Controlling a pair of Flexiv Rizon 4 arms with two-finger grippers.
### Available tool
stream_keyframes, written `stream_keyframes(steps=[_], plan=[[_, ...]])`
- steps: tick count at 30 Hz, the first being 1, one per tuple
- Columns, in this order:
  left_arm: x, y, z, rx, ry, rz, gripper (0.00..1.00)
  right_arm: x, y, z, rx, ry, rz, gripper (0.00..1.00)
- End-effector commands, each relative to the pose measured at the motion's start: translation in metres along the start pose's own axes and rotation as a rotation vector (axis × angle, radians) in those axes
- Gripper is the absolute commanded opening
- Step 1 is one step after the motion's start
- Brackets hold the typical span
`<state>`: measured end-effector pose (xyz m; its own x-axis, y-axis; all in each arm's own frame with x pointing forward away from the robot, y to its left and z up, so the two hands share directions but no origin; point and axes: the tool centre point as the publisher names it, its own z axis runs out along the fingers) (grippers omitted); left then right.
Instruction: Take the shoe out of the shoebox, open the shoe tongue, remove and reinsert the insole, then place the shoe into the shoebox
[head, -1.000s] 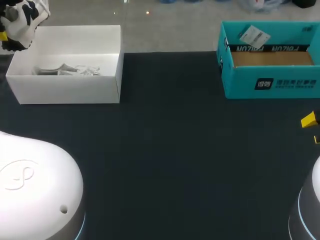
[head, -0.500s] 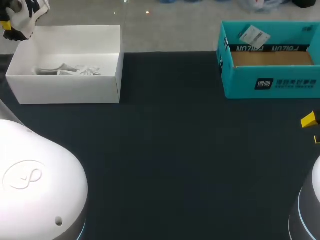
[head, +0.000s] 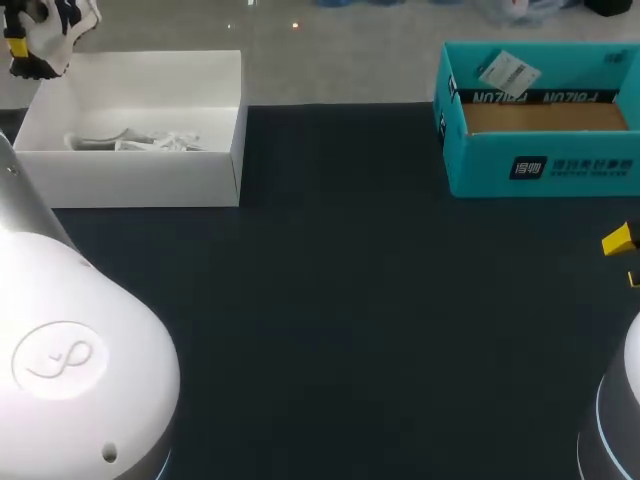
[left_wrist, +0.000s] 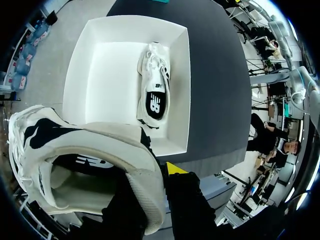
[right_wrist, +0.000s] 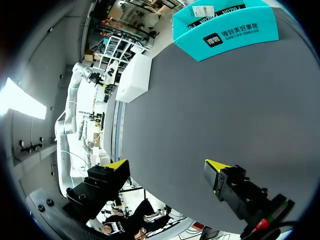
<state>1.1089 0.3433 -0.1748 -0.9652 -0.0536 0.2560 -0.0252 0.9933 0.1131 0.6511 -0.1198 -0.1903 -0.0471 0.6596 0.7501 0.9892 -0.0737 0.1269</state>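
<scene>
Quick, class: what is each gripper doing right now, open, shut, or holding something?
Left gripper: shut on the shoe.
Right gripper: open, holding nothing.

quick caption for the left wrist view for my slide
Left gripper holds a white-and-black shoe by its heel collar, with the white shoebox ahead and a second shoe lying inside it.

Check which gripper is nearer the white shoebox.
Left. Left gripper holds a shoe above the far corner of the white shoebox; right gripper sits open across the table.
</scene>
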Motion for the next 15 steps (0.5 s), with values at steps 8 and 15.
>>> stream_keyframes(steps=[8, 15], plan=[[-0.0050, 0.0046, -0.0052, 0.000, -0.024, 0.061, 0.00, 0.0003, -0.0016, 0.0002, -0.002, -0.002, 0.000, 1.00], [-0.0089, 0.0116, -0.0121, 0.040, -0.177, 0.561, 0.00, 0.0003, -0.0016, 0.0002, -0.002, -0.002, 0.000, 1.00]])
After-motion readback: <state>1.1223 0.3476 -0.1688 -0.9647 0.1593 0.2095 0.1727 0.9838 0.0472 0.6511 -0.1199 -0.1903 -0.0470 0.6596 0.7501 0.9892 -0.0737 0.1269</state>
